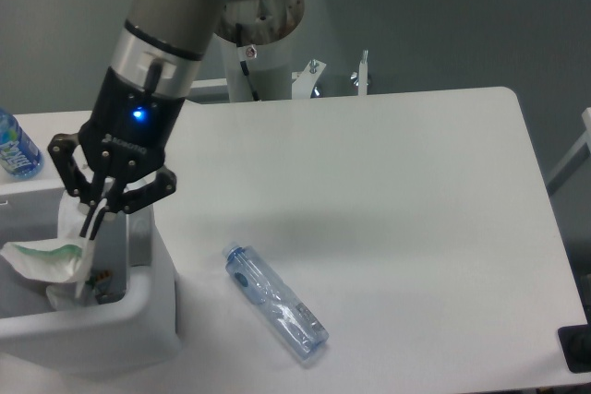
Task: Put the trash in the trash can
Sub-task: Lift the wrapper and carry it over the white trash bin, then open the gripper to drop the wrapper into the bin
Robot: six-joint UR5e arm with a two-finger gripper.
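The tool is seen over the open top of the trash can, its fingers drawn narrow and pinched on the white crumpled packet. The packet hangs directly below and slightly to the camera-left of the fingertips, with a green streak showing along its upper fold; its lower part is inside the can's opening, above other scraps that are seen at the bottom of the can. The raised tab on the can's side wall is just beside the tool, to the camera-right of it. The crushed clear bottle is lying on its side on the white tabletop, well apart from the tool, toward the lower right of it, with its pale cap end pointed toward the can. A bottle with a blue-green label is standing at the far left edge, beyond the can.
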